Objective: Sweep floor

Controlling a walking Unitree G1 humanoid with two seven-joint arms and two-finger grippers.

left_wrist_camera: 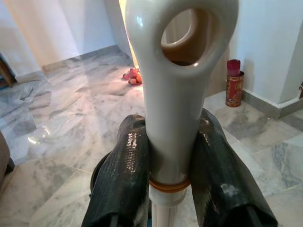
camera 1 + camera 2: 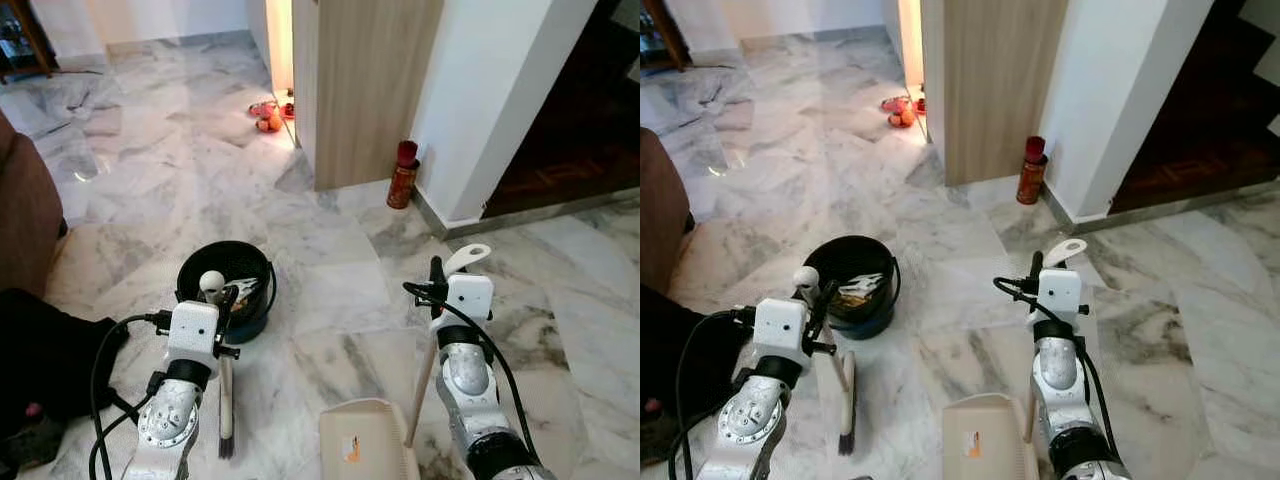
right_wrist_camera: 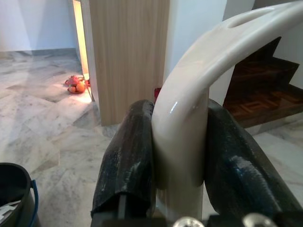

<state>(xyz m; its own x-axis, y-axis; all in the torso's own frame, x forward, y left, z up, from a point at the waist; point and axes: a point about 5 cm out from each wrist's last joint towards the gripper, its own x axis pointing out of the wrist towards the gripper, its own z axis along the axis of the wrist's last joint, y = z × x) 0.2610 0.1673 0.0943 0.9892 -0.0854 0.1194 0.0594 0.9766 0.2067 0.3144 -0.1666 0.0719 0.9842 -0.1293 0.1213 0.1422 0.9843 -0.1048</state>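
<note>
While the left claw (image 2: 226, 300) is gripping the cream broom handle (image 1: 177, 90) at lower left, bristles (image 2: 226, 440) touching the marble floor (image 2: 340, 290) beside a dark bucket (image 2: 228, 285), the right claw (image 2: 436, 280) is clamping the dustpan handle (image 3: 189, 109), dustpan (image 2: 365, 440) resting at bottom centre.

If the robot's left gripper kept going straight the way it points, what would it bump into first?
Probably the pale wooden panel across the marble floor. The left gripper, shut on the cream plastic broom handle, points forward, about level, and the bucket sits below its path. The exact line is hard to judge, so it might pass the panel's edge.
</note>
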